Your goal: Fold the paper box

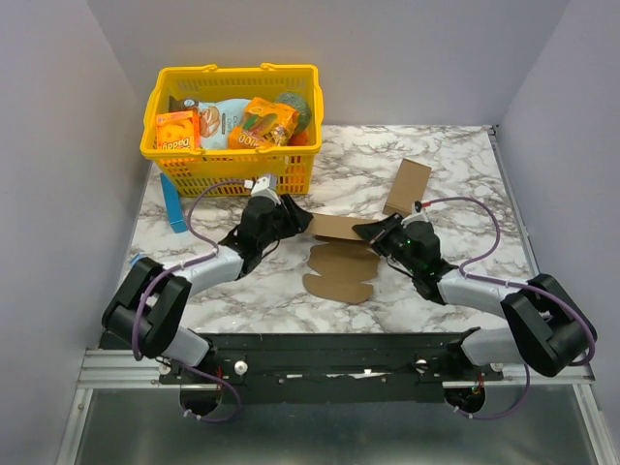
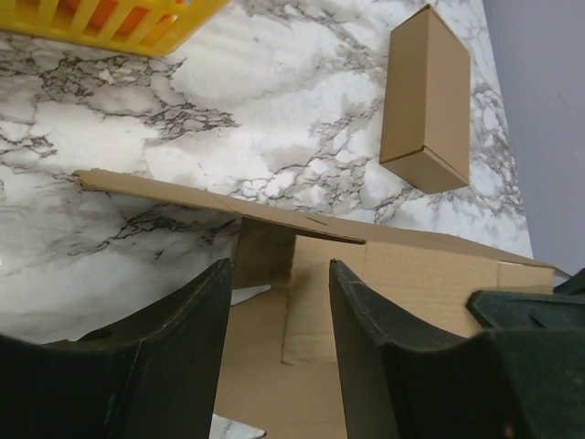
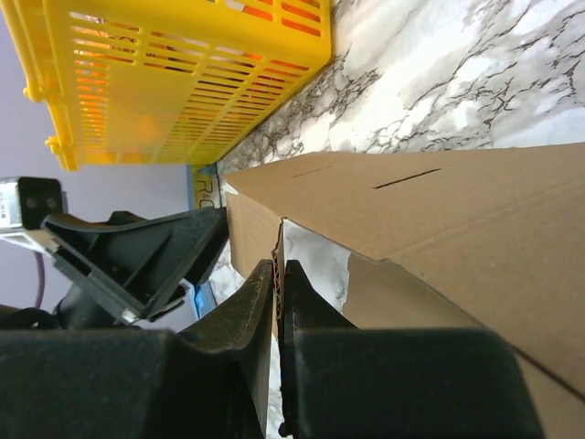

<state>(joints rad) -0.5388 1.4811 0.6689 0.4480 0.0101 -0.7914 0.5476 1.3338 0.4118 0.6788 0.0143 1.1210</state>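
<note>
Lying in the middle of the white-and-grey marbled table [image 1: 242, 291], the paper box [image 1: 341, 269] is a plain brown sheet of thin cardboard with many rounded flaps. Its near part lies flat, while its far panel is lifted into a low ridge between the two arms. The black right gripper [image 1: 371, 232] is clenched on the right end of that raised panel. In the right wrist view the right gripper [image 3: 279, 274] has its jaws pinched together on the thin edge of the paper box [image 3: 439, 210]. The black left gripper [image 1: 296, 221] sits at the panel's left end, released. In the left wrist view its fingers [image 2: 206, 311] are spread, with a folded flap of the paper box [image 2: 411, 274] showing in the gap; whether they touch it cannot be told.

Just behind the left gripper, at the far left, stands a yellow slatted plastic basket [image 1: 232, 73] holding orange printed snack boxes [image 1: 177, 129]. A longer closed brown cardboard carton [image 1: 408, 186] lies at the far right, near the right gripper but apart from the sheet. A narrow blue object [image 1: 172, 203] stands at the table's left edge. Purple cables [image 1: 199, 208] loop over the arms.

Bare marble shows between basket and carton, to the right of the sheet, and on its near side between the arms. Grey walls close in the left, right and far edges
</note>
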